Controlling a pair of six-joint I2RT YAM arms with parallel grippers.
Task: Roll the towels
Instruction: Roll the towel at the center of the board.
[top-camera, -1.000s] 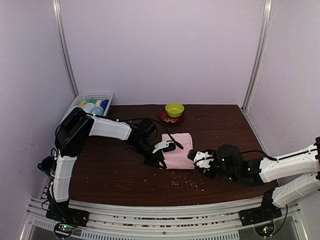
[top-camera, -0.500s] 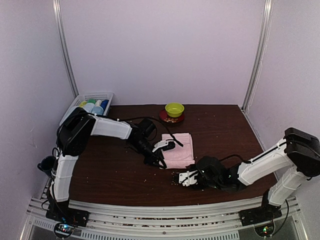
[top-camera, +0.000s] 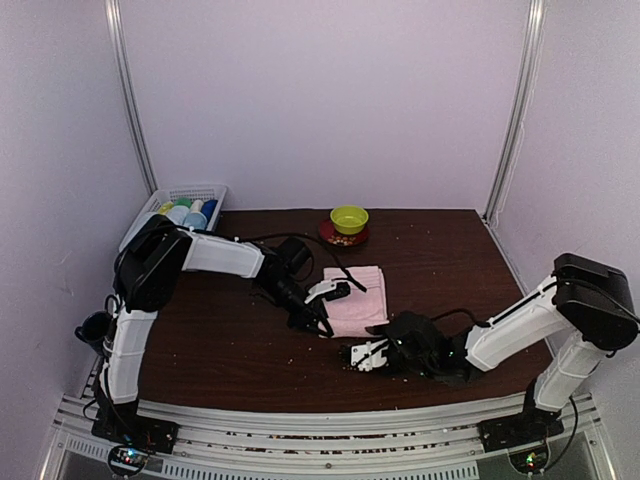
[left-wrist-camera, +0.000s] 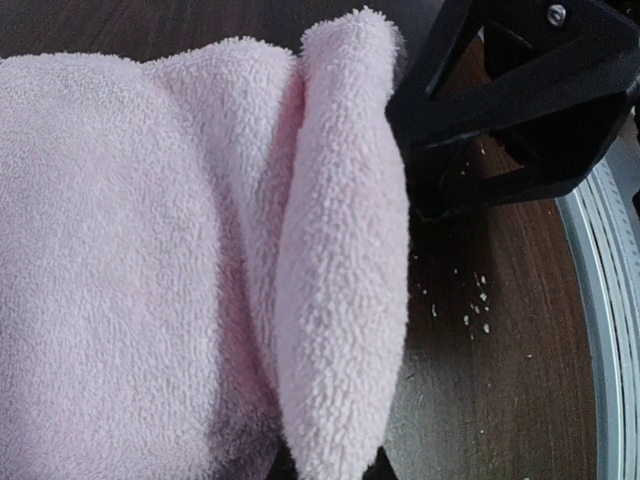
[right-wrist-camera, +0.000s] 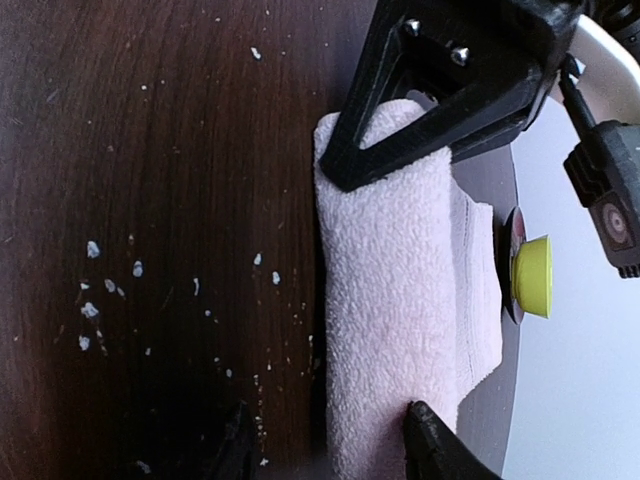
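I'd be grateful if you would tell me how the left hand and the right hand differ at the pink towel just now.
The left hand is shut, pinching the rolled near edge of the pink towel; the right hand is open and grips nothing. The left hand sits at that roll's left end; the right hand sits at its opposite end. Both are low at the towel's near edge.
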